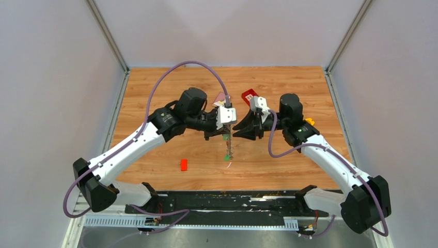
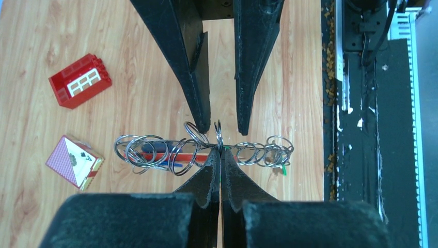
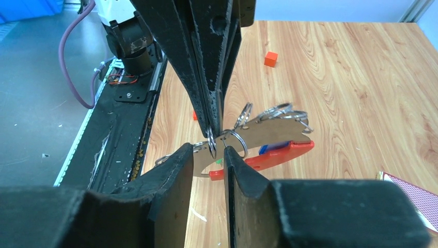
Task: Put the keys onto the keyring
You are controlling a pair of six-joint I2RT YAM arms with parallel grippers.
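The keyring (image 2: 155, 151) is a row of steel rings on a grey strip with a red curved piece (image 3: 279, 152), held in the air above the table. My left gripper (image 2: 220, 153) is shut on a ring near its middle. My right gripper (image 3: 208, 151) faces it from the other side, open, with one hanging ring (image 3: 211, 144) between its fingertips. In the top view both grippers meet at the table's centre, and the keyring (image 1: 228, 147) hangs below them. A blue key head (image 3: 269, 149) lies against the red piece. A green key (image 1: 226, 156) dangles at the low end.
A red window brick (image 2: 80, 81) and a playing-card box (image 2: 75, 161) lie on the wood at the far side. A small red block (image 1: 184, 164) sits left of centre. An orange-red cube (image 3: 270, 58) shows in the right wrist view. The black base rail (image 1: 222, 199) runs along the near edge.
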